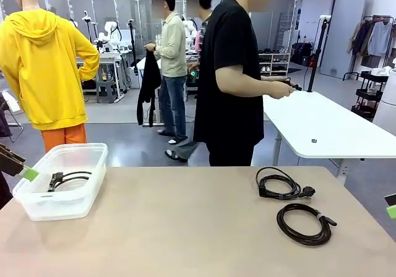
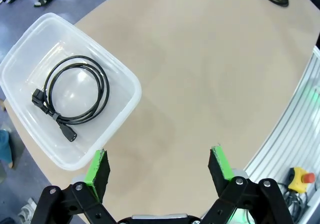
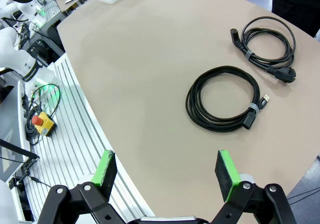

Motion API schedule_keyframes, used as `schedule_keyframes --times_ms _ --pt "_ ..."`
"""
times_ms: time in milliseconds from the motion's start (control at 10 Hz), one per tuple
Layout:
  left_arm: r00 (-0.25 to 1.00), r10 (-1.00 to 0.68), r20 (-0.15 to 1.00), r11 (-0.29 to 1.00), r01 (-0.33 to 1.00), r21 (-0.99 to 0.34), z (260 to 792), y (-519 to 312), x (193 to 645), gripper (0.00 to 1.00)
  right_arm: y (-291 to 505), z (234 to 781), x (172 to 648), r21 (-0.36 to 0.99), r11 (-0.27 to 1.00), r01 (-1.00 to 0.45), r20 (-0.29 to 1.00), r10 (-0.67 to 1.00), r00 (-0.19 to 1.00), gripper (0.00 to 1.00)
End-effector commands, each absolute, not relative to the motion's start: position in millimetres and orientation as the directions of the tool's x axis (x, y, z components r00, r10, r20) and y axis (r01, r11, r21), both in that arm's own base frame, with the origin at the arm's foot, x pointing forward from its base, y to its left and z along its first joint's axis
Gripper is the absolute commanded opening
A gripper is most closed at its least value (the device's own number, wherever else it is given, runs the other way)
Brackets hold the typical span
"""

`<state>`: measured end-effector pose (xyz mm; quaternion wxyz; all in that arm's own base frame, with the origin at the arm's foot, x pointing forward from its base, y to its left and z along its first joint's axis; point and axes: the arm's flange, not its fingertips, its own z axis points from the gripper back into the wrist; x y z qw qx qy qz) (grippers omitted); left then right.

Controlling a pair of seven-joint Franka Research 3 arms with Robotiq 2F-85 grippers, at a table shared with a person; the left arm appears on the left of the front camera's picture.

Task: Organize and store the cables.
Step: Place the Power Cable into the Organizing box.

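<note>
Left gripper (image 2: 159, 156) hangs above the near table edge, green-padded fingers (image 2: 100, 164) spread wide, nothing between them. Ahead of its left finger and off to that side sits a clear plastic bin (image 2: 131, 86), holding one coiled black cable (image 2: 75, 61) that lies flat on the bin floor, tied at one point, plug ends together. Tan table (image 2: 200, 74) in front of this gripper is bare. Right gripper (image 3: 166, 159) likewise stands fully spread and holds nothing. Ahead of it, slightly toward its right finger, lies the thicker coil (image 3: 191, 101) with a pale band, flat on the table. Beyond that, near it but apart, lies a thinner coil (image 3: 287, 74) with a mains plug.
</note>
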<state>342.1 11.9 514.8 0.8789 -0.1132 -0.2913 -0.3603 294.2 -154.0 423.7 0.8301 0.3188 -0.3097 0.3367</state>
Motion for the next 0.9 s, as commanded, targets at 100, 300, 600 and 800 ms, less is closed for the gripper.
schedule_keyframes --times_ms 100,300,600,800 --pt "0.575 -0.568 0.589 0.718 0.696 0.014 514.3 10.8 342.5 1.0 -155.3 423.8 295.6 0.31 0.56 -0.768 0.744 0.359 0.563 1.0" --pt "0.575 -0.568 0.589 0.718 0.696 0.014 514.3 10.8 342.5 1.0 -155.3 423.8 295.6 0.31 0.56 -0.768 0.744 0.359 0.563 1.0" --pt "0.575 -0.568 0.589 0.718 0.696 0.014 514.3 10.8 342.5 1.0 -142.8 428.8 295.2 0.271 0.599 -0.754 0.719 0.394 0.572 1.0" --pt "0.575 -0.568 0.589 0.718 0.696 0.014 514.3 10.8 342.5 1.0 -123.9 437.1 304.0 0.208 0.589 -0.781 0.684 0.483 0.547 1.0"
